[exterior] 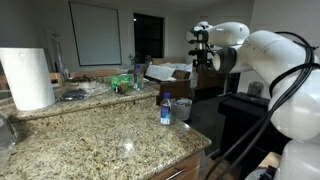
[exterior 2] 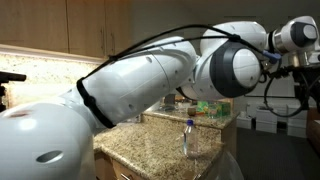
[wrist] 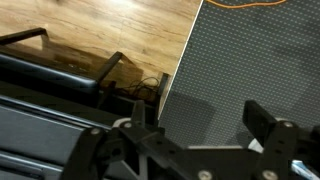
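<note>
Pincer (wrist: 205,125) spread and empty, its base cut off; bottle (exterior: 166,108) well apart on dim counter (exterior: 90,140).

Arm (exterior 2: 150,85): glossy white shells, rounded and bulbous at the joints, split by a narrow black seam band (exterior 2: 88,100).
Joint cap (exterior 2: 232,68): round, white, flat-faced.
Cables (exterior: 292,85): thin, black, looped loosely outside the white links in both exterior views.
Gripper (wrist: 205,120): matt black, two blocky fingers (wrist: 262,122) on angular black linkages.
</note>
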Robot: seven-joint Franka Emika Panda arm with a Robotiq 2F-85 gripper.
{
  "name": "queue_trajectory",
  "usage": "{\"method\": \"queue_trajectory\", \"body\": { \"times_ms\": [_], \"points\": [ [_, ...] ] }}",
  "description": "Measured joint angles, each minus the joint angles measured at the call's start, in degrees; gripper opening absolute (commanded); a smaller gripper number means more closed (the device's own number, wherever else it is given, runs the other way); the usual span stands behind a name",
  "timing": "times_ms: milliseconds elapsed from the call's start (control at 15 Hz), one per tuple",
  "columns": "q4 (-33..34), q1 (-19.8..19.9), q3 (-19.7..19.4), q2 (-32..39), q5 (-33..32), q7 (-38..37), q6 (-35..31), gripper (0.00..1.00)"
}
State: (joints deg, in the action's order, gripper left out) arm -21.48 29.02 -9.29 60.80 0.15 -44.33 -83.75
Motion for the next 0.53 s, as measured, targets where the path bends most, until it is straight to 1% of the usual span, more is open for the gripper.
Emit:
{"method": "queue_trajectory", "body": {
  "times_ms": [200, 400, 533],
  "points": [
    [0.1, 2.1, 0.0, 4.6, 0.8, -3.7, -6.3, 1.0],
    [0.1, 2.5, 0.0, 9.0, 0.8, -8.1, -13.2, 1.0],
    [0.1, 2.5, 0.3, 11.9, 0.9, -10.8, -15.6, 1.0]
  ]
}}
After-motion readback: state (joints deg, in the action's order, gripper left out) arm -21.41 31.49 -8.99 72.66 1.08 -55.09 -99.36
